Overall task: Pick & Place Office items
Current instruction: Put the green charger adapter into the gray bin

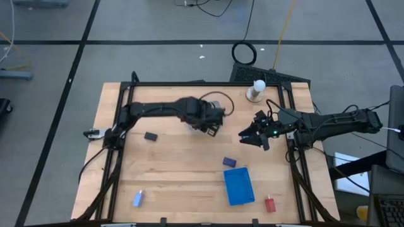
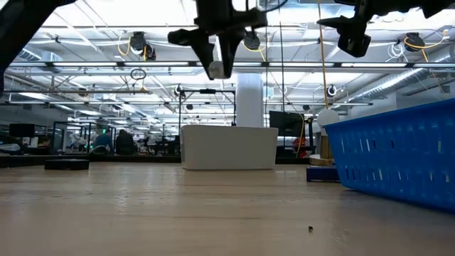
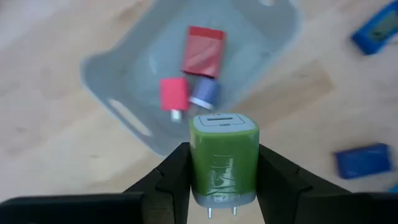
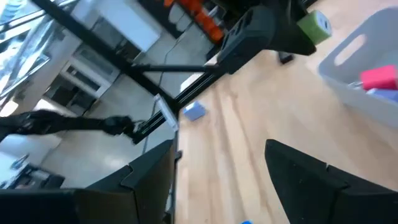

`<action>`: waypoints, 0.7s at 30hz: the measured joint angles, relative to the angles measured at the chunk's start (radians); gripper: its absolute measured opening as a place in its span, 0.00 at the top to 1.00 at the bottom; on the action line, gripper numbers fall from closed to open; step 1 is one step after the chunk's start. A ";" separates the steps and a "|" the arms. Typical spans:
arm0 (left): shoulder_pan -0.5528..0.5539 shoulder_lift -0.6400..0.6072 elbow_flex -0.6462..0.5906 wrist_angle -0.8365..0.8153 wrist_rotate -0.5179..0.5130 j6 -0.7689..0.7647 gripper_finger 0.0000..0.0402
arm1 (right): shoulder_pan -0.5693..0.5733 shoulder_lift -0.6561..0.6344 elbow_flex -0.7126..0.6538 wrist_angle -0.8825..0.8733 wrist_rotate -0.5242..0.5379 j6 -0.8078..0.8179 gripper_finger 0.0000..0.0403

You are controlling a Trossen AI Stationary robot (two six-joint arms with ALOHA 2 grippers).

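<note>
The left gripper (image 3: 224,180) is closed on a green charger block (image 3: 224,158), one finger pressed flat against each of its two broad side faces. The block sits upright between the jaws, its grey port face away from the wrist and its two metal prongs pointing back toward it. In the high view the left gripper (image 1: 211,123) hangs over the middle rear of the table (image 1: 183,170), above the pale bin (image 3: 124,81). The block is clear of the bin, not touching it.

The block appears rigid, light and smooth-skinned. Its glossy wrap suggests it could slip under a weak pinch. The flat side faces are the correct seat for the fingers; avoid the prongs and the rounded corners.

Inside the bin lie a red block (image 3: 203,51), a smaller red plug (image 3: 173,94) and a light blue piece (image 3: 205,93), the last two touching.

The right gripper (image 1: 255,135) waits just right of centre, its jaws part open and holding nothing.

Farther out on the table remain a black piece (image 1: 150,135), a dark blue block (image 1: 229,162) just behind the blue tray (image 1: 239,186), a light blue piece (image 1: 137,199) near the front left, and a red piece (image 1: 270,204) beside the tray's front right corner.
</note>
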 joint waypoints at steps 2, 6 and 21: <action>0.035 0.000 0.001 -0.016 0.000 0.058 0.66 | 0.000 0.000 0.000 0.000 0.024 0.002 0.40; 0.102 0.000 0.001 0.002 0.004 0.166 0.66 | 0.000 0.000 0.000 0.000 0.064 0.002 0.40; 0.263 0.000 -0.152 0.264 0.158 0.406 0.66 | 0.000 0.000 0.000 0.000 0.165 0.013 0.40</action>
